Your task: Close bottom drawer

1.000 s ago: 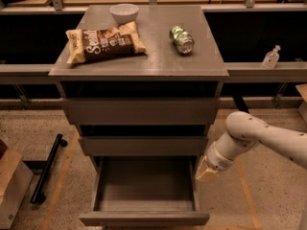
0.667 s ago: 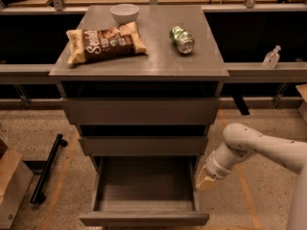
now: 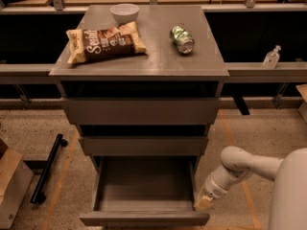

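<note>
The bottom drawer [image 3: 144, 218] of the grey-brown cabinet is pulled far out, and its wide shallow box shows empty. The middle drawer [image 3: 144, 145] and the taller top drawer [image 3: 141, 110] sit above it, pushed further in. My gripper [image 3: 203, 202] hangs at the end of the white arm, low at the right side of the open bottom drawer, just beside its right wall near the front corner.
On the cabinet top lie a brown chip bag [image 3: 104, 43], a white bowl [image 3: 124, 12] and a green can [image 3: 182, 40] on its side. A black bar [image 3: 47, 174] and a cardboard box [image 3: 10, 188] are on the floor at left. A small bottle [image 3: 271, 57] stands on the right ledge.
My arm and gripper have moved down and toward the drawer's front right corner. The bottom drawer stands open as before.
</note>
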Available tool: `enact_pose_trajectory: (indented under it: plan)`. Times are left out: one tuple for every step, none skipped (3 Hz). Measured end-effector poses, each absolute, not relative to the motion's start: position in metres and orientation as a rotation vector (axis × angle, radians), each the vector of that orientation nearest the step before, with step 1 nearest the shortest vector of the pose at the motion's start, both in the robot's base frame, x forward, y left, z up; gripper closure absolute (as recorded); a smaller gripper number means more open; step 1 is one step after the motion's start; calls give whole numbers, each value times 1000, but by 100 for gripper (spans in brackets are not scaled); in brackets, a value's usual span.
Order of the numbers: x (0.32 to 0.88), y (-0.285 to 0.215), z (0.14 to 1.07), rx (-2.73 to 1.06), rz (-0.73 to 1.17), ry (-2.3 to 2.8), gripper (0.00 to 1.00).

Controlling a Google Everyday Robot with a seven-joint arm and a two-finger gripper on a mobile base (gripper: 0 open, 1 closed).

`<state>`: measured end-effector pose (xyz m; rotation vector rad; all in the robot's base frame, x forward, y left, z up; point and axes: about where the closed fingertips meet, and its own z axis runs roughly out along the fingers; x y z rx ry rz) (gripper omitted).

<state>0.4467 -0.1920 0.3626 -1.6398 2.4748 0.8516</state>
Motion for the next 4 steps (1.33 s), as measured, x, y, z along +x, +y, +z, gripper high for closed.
enact_pose_trajectory:
  plan:
    - [438,-189,351,-1637,885,2484,100]
    - [432,-182,338,-1689,856,2501,100]
    - [422,-171,327,-1739,797,2499,100]
    - [410,-163,314,-1765,725,2487,100]
